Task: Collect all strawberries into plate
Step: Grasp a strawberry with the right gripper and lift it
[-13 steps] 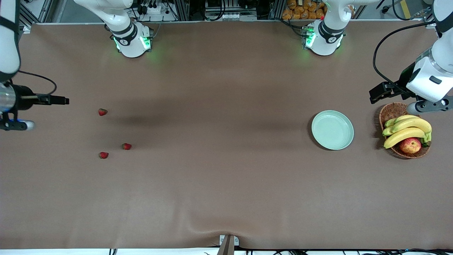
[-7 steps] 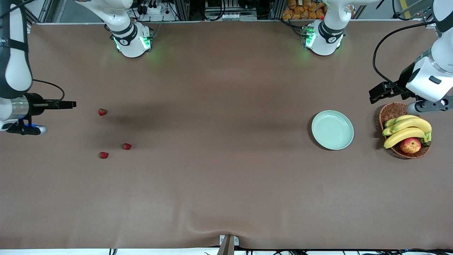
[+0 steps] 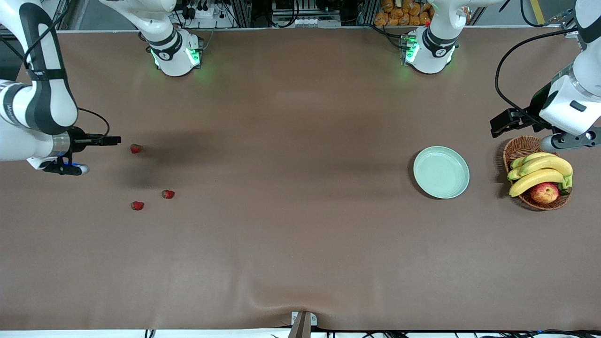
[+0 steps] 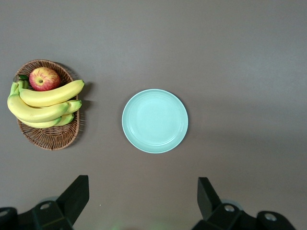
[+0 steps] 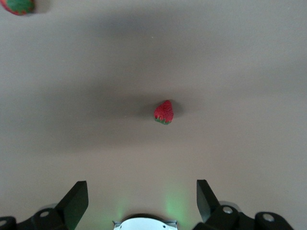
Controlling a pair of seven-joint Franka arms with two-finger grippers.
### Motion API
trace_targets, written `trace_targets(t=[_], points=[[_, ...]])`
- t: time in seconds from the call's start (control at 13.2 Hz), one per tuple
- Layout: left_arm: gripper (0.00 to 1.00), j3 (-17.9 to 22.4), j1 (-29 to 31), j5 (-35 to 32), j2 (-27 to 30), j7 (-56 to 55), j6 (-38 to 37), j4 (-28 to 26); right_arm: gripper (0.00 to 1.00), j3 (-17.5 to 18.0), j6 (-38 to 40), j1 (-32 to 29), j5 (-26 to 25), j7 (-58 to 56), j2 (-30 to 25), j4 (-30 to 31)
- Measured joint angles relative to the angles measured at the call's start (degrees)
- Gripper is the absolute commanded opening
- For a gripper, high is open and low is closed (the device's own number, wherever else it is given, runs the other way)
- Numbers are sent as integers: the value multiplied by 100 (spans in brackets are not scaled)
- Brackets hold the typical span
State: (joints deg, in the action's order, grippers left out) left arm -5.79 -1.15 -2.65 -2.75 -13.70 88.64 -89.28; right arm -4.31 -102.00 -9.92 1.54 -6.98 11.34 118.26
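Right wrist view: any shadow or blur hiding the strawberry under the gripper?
Right wrist view: a broad soft shadow band crosses the table, but the strawberry in it stays sharp and red; a second strawberry is cut off by the frame's edge. Front view: the same dark smear lies beside that strawberry, even light elsewhere. Left wrist view: the plate is evenly lit, without harsh glare.

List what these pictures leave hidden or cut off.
- Front view: the right arm is partly cut off by the frame edge.
- Right wrist view: one small red strawberry is cut by the frame edge.
- Front view: the brown wicker basket floor is covered by yellow bananas.
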Motion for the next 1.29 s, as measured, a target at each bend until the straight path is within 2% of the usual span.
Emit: trace_targets(t=[0.38, 0.61, 0.99, 1.29], points=[[100, 6, 15, 0, -72, 0, -2, -1, 100, 1, -1315, -180, -9, -7, 33, 1054], [100, 11, 24, 0, -82, 0, -2, 0, 100, 15, -1642, -180, -9, -8, 162, 1186], [100, 23, 44, 0, -150, 0, -2, 0, 100, 44, -2330, -178, -14, -353, 698, 1207], [100, 23, 45, 0, -154, 0, -2, 0, 100, 54, -2548, -178, -14, -706, 981, 1206]])
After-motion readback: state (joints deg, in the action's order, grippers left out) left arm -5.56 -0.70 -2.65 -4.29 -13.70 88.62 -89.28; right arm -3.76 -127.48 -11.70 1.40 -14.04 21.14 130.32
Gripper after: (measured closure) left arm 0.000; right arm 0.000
